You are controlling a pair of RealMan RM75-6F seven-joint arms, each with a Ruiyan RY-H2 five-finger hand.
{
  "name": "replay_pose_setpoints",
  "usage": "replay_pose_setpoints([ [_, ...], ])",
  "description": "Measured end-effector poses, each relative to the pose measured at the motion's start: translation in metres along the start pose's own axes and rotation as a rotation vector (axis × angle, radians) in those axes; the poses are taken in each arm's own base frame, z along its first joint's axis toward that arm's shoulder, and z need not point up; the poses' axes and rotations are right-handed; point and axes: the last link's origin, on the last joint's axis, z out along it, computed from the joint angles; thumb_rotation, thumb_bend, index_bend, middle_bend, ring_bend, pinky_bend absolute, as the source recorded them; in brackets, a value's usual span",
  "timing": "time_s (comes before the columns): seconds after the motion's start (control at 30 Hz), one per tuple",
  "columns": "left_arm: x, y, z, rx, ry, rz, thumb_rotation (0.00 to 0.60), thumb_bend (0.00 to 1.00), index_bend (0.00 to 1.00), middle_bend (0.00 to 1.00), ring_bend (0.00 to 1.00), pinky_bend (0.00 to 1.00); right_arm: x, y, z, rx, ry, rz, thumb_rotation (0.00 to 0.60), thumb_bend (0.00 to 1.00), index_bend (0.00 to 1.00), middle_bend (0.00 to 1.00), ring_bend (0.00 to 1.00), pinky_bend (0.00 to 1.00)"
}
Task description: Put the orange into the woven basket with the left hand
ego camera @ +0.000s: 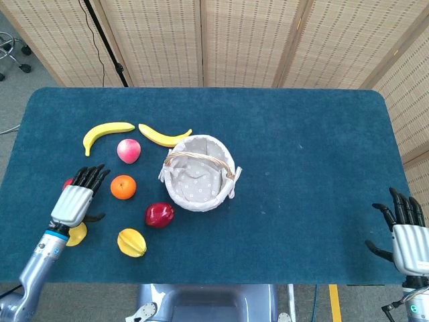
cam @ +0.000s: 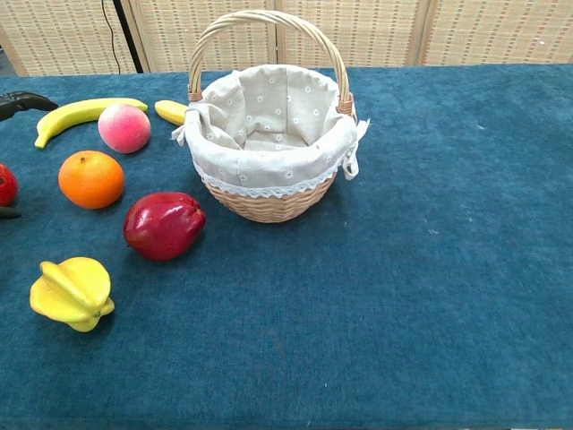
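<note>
1. The left robot hand (ego camera: 75, 198) hovers over the near-left part of the blue counter (ego camera: 301, 168), fingers spread and straight, holding nothing.
2. Its fingertips (ego camera: 90, 174) point toward the orange (ego camera: 123, 187), just beside it but not touching; in the chest view only dark fingertips (cam: 22, 101) poke in at the left edge.
3. The orange (cam: 90, 178) sits on the counter, left of the woven basket (ego camera: 200, 172) and outside it, between the peach (ego camera: 129, 150) above and the dark red apple (ego camera: 159, 215) below-right.
4. The basket (cam: 269, 134) stands upright, handle up, its spotted cloth lining (cam: 269, 107) showing and no fruit seen inside.
5. Two bananas lie behind: the left banana (ego camera: 105, 134) curved beside the peach, the right banana (ego camera: 163, 137) reaching up to the basket's edge.
6. A red fruit (cam: 5, 184) is mostly hidden behind the left robot hand in the head view.
7. A yellow lemon-like fruit (ego camera: 77, 234) peeks out beside the wrist, and a star fruit (ego camera: 131, 242) lies near the front edge.
8. The right robot hand (ego camera: 407, 231) is well apart at the near-right corner, fingers open and upright, empty.
</note>
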Motion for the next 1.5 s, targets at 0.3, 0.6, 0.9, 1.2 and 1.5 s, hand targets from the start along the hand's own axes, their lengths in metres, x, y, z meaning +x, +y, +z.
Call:
replay_pose_setpoints([
  [0.3,-0.032,-0.002,0.032,-0.010,-0.021,-0.056,0.600,0.02,0.12,0.00,0.00,0.06,0.001,-0.002,-0.002,0.013,-0.003,0.017,0.600,0.00,0.25,0.00,0.00,0.00],
  [0.6,-0.054,0.006,0.051,-0.025,0.028,-0.058,0.600,0.16,0.48,0.28,0.30,0.35,0.002,-0.005,-0.004,0.030,-0.009,0.034,0.600,0.00,0.25,0.00,0.00,0.00],
  [0.9,-0.057,0.011,0.053,-0.019,0.133,-0.084,0.600,0.30,0.69,0.51,0.49,0.48,0.004,-0.004,-0.005,0.036,-0.011,0.048,0.600,0.00,0.25,0.00,0.00,0.00],
  [1.2,-0.022,0.016,0.031,-0.052,0.232,-0.095,0.600,0.30,0.69,0.51,0.50,0.48,0.003,-0.002,-0.004,0.025,-0.022,0.056,0.600,0.00,0.25,0.00,0.00,0.00],
  [1.5,0.040,0.056,-0.007,-0.152,0.323,-0.118,0.600,0.30,0.69,0.51,0.50,0.48,0.001,0.000,-0.002,0.013,-0.033,0.061,0.600,0.00,0.25,0.00,0.00,0.00],
])
